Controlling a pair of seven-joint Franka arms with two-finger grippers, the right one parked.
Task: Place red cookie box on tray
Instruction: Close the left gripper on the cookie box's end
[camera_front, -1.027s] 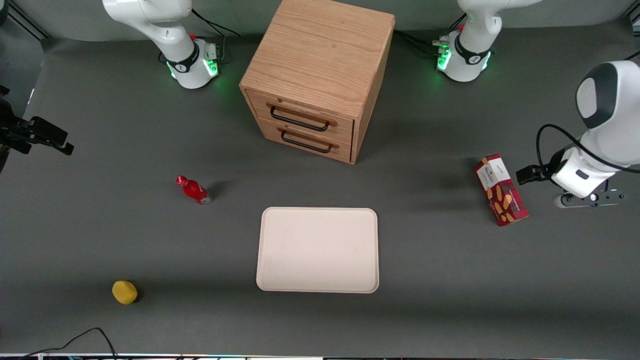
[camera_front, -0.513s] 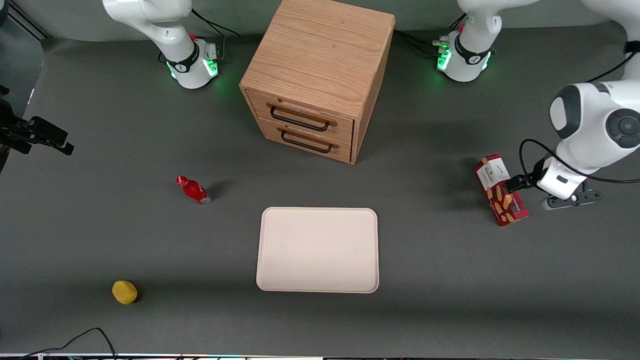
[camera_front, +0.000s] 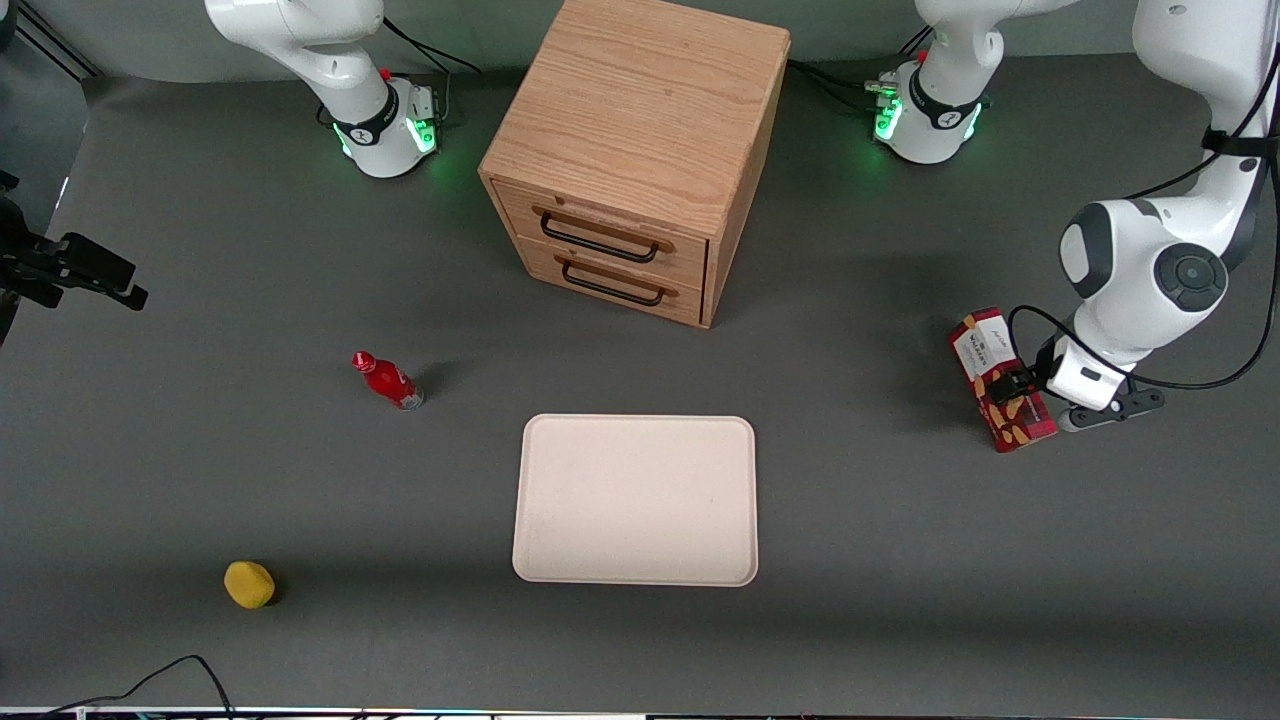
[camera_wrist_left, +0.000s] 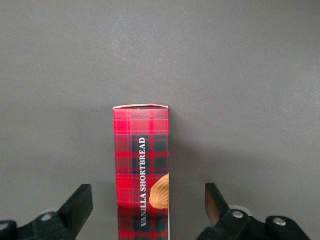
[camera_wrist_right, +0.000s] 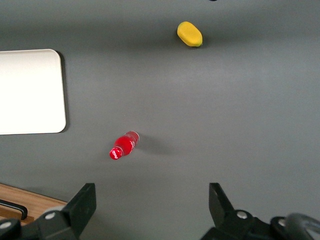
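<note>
I am at the reaching step: my pincer (camera_front: 1012, 386) hangs over the red cookie box (camera_front: 1001, 380), which stands on its long narrow side on the grey surface (camera_front: 870, 500) at my end of it, not yet lifted. My fingers (camera_wrist_left: 77, 207) are spread wide, and in my wrist view the box (camera_wrist_left: 141, 170) runs lengthwise between them with bare surface showing on either side, so nothing is gripped yet. The box's narrow width sits within my opening, though not quite centred (it looks a little closer to one finger than to the other).

From the front I seem to be over the box's middle stretch, between its white label end and the end with the biscuit pictures. How high I am above it I cannot tell for certain.

What comes next, as I judge it: lower straight down until the fingers bracket the long sides, centre a touch, then close across the narrow width. A grip near the middle should keep the long carton from tipping when it rises.

The tray (camera_front: 540, 560) lies well apart from my pincer, toward the middle of the surface and nearer the front camera, with nothing on it. Once I have the box, I would need to carry it sideways and set it down inside the low rim.
</note>
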